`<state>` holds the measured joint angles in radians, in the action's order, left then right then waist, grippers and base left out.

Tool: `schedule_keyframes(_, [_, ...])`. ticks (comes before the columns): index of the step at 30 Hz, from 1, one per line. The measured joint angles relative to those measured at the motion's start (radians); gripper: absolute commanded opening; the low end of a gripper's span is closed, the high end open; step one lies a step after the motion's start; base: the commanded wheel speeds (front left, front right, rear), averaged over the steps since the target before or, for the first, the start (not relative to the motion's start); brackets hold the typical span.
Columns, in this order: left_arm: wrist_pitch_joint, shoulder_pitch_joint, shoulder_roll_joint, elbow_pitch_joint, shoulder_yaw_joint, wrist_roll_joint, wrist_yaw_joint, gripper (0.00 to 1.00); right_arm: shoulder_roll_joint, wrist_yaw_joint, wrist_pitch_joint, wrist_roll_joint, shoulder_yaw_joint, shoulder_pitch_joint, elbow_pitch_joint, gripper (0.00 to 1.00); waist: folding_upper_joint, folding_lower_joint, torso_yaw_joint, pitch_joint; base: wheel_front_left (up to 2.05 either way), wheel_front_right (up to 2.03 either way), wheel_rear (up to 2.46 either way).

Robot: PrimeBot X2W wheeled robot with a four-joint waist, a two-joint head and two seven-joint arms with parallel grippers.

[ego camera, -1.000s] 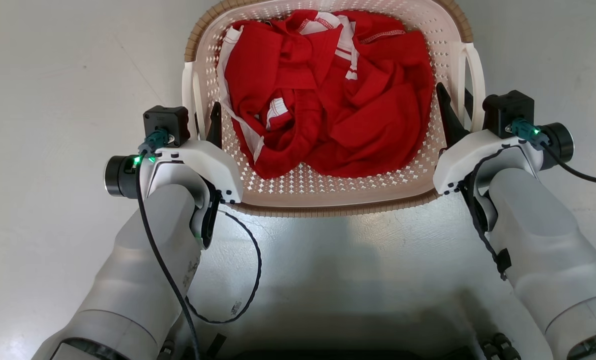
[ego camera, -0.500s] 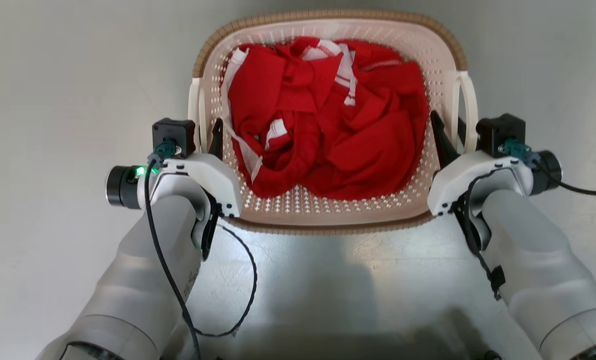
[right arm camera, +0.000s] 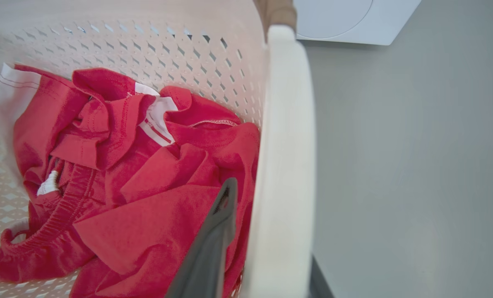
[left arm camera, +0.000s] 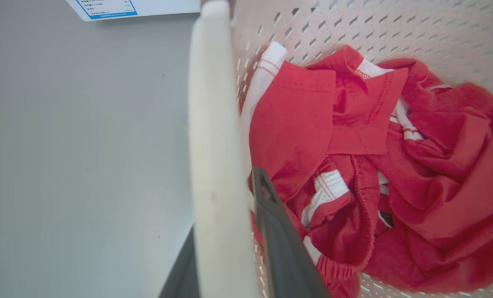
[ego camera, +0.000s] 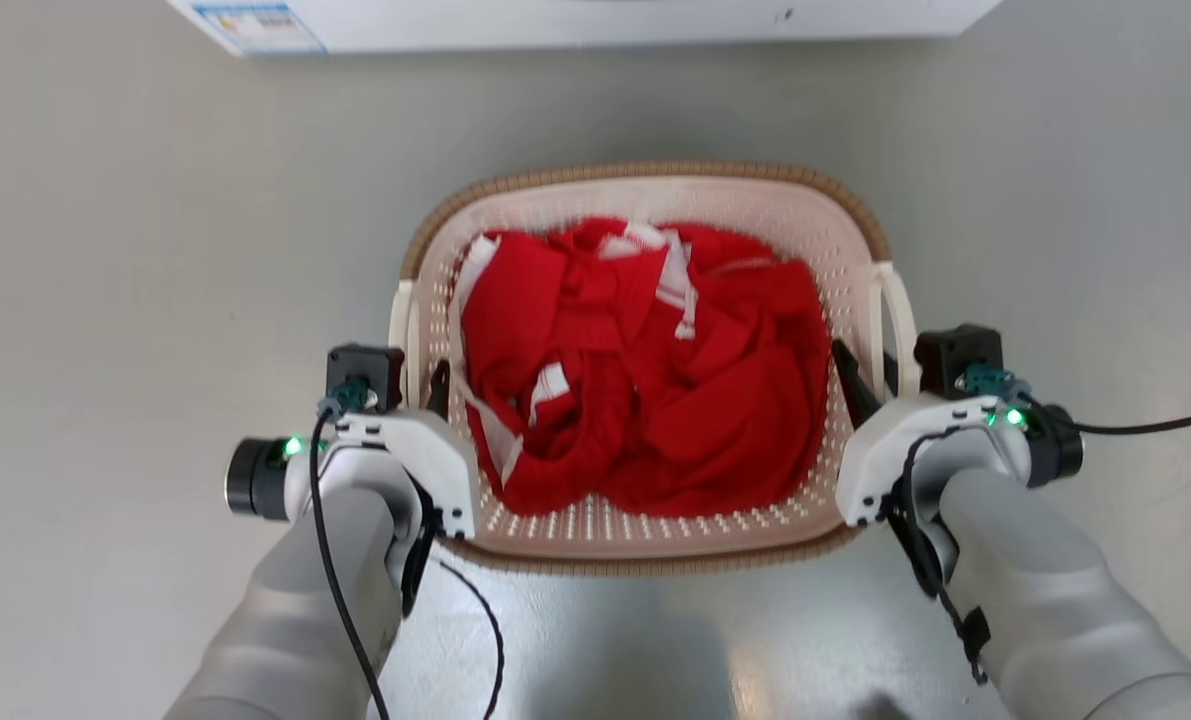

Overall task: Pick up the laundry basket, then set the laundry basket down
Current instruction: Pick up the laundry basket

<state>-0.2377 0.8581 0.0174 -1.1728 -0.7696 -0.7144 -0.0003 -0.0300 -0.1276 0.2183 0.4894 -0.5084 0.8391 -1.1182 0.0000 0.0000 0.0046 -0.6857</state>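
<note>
Here gripping, with left gripper (ego camera: 423, 372) and right gripper (ego camera: 865, 358) closed on its white side handles (ego camera: 900, 310), the cream perforated plastic laundry basket (ego camera: 655, 172), brown woven-look rim, holding red clothing (ego camera: 655, 420), over grey floor (ego camera: 155, 250) before white washer (ego camera: 575, 25).

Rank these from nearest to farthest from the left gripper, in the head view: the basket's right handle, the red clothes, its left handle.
1. Left handle: on the left side of the laundry basket, between the fingers of the left gripper.
2. Red clothes: piled inside, just right of it.
3. Right handle: across the basket, far right side.
</note>
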Motion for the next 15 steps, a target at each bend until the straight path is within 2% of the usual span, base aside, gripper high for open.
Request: schedule_keyframes(15, [0.054,-0.145,0.004,-0.024,-0.075,-0.069,-0.001,0.0,0.014,0.0,-0.086,0.122,-0.108,-0.117,-0.036,0.0,0.0,0.0,-0.005,0.254,0.0,0.0,0.0])
